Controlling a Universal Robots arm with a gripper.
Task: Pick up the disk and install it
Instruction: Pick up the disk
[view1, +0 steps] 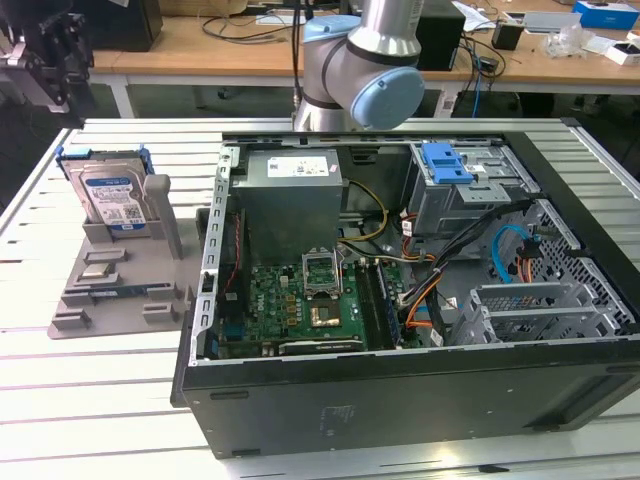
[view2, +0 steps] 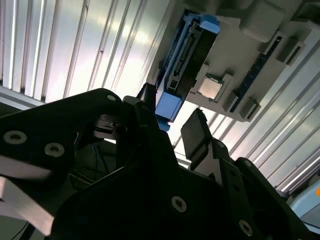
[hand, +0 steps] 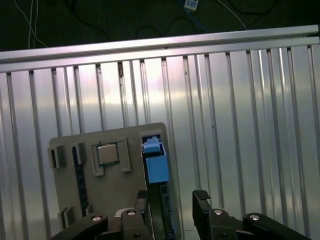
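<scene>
End effector (hand: 171, 206) hangs wide open, gripping nothing, above the disk (hand: 157, 167). The disk stands on edge in a grey holder (hand: 111, 186) on the worktop (hand: 240, 125), clear of both fingers (hand: 200, 200).

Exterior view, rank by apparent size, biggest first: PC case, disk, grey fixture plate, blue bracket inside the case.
1. PC case
2. grey fixture plate
3. disk
4. blue bracket
No close calls: disk and bracket seem to sit at similar depth, so nearness should not flip them.
</scene>
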